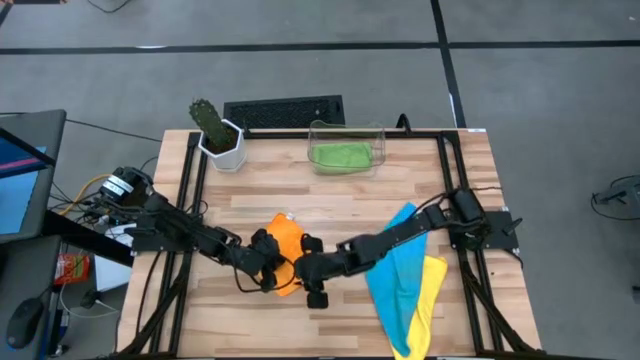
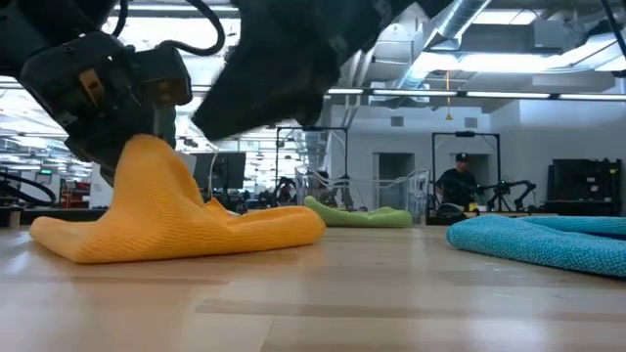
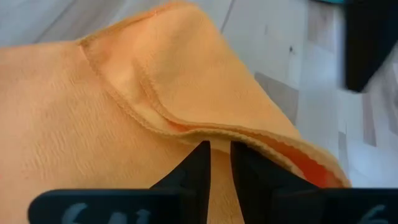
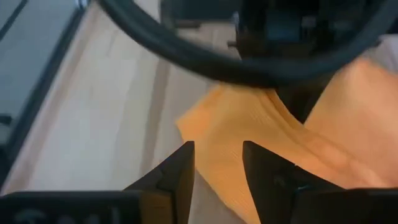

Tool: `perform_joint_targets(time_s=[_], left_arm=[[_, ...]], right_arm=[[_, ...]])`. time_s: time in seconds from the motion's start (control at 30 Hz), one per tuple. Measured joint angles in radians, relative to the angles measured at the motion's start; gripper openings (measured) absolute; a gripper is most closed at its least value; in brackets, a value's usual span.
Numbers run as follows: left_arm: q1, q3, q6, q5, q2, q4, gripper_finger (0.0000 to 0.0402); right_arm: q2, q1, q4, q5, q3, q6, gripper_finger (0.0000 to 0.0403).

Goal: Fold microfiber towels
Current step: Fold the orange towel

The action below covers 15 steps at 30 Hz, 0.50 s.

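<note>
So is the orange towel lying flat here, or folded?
Partly folded: the orange towel lies doubled, one end pinched up by the left gripper.

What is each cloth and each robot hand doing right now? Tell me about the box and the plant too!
Orange microfiber towel: partly folded, one end lifted off the table.
Left gripper: shut on the orange towel.
Right gripper: open, beside the orange towel.
Blue microfiber towel: loosely folded over.
Yellow microfiber towel: lying under the blue one.
Green microfiber towel: folded, inside the bin.
Clear plastic bin: upright, holding the green towel.
Potted cactus: upright.
</note>
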Motion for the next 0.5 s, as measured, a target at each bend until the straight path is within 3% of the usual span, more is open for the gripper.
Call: perform_joint_targets(time_s=[0.2, 0.5], left_arm=[[-0.004, 0.0, -0.033, 0.068, 0.0, -0.009, 0.0054], [-0.01, 0.015, -0.122, 0.147, -0.004, -0.148, 0.0054]], right_arm=[[0.0, 0.057, 0.128, 0.158, -0.027, 0.083, 0.0144], [0.097, 0.082, 0.105, 0.175, -0.017, 0.312, 0.0108]])
